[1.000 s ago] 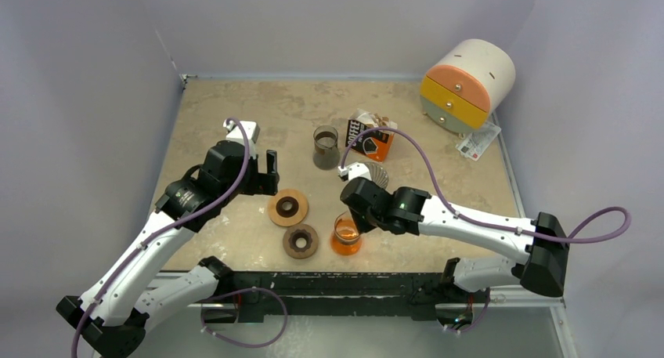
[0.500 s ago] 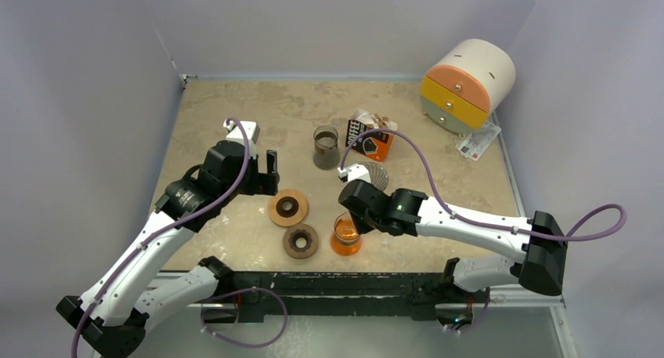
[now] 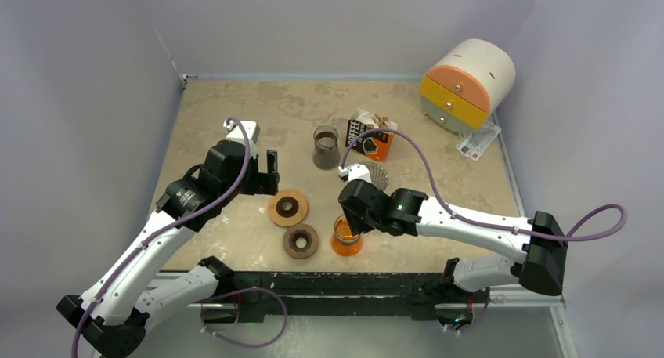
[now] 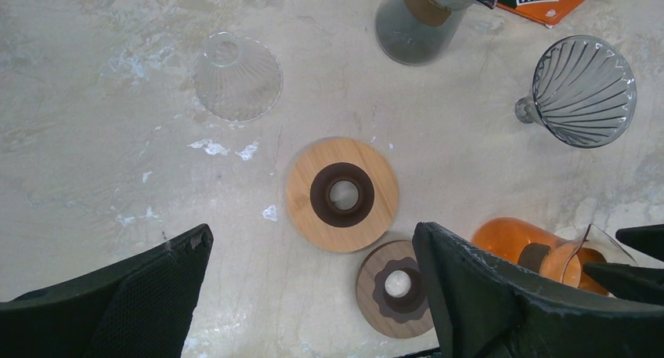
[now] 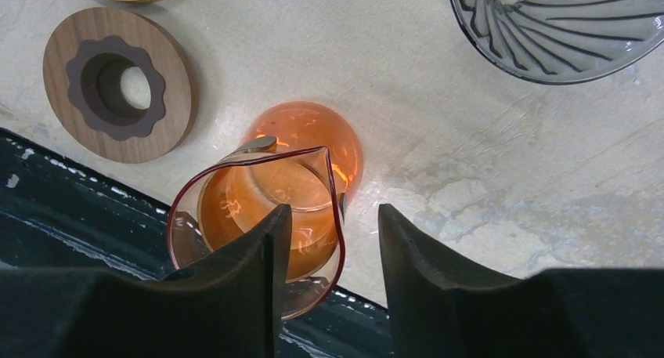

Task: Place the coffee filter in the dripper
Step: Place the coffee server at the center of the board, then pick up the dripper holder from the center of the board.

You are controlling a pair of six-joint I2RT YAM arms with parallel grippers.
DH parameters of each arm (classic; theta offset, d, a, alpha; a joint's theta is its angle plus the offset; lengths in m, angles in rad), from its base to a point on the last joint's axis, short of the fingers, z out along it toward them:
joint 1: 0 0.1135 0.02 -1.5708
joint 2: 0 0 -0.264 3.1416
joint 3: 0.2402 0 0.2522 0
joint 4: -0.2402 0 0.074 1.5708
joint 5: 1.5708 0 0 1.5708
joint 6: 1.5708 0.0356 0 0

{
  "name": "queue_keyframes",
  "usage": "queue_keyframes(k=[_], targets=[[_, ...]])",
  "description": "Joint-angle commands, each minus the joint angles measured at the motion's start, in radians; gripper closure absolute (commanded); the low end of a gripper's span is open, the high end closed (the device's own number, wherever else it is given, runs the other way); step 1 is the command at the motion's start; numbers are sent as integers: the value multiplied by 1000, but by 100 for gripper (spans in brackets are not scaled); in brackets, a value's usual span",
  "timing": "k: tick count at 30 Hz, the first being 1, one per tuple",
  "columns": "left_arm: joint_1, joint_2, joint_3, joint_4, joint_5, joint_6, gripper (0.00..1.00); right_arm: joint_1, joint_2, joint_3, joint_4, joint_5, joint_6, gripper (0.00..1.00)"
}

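Since a second ago, the right gripper [image 5: 335,217] has parted its fingers from pressed together to roughly half spread. The rim of the orange glass carafe [image 5: 305,135] stands in the gap, not visibly pinched. That arm stretches low toward 6 o'clock on the table [image 3: 227,107]. The left gripper [image 4: 313,233] is spread fully wide, holding nothing, raised at 9 o'clock above a pale wooden ring [image 4: 342,193]. The ribbed glass dripper [image 4: 583,92] sits just at 12 o'clock from the carafe. The coffee filter cannot be made out.
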Motion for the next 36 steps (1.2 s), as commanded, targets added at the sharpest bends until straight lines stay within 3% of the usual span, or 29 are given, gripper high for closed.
queue_keyframes(k=[1,11,21,36], targets=[[-1,4,7,25,29,-40,0,7,-50,54,-20,26,21,45],[0,8,27,-106,97,-210,5,7,-189,70,-65,48,29,29],[-1,14,-113,-140,257,-425,13,5,-351,0,-109,102,24,25],[-2,158,-294,-58,401,-539,24,5,-514,-85,-177,159,54,24]])
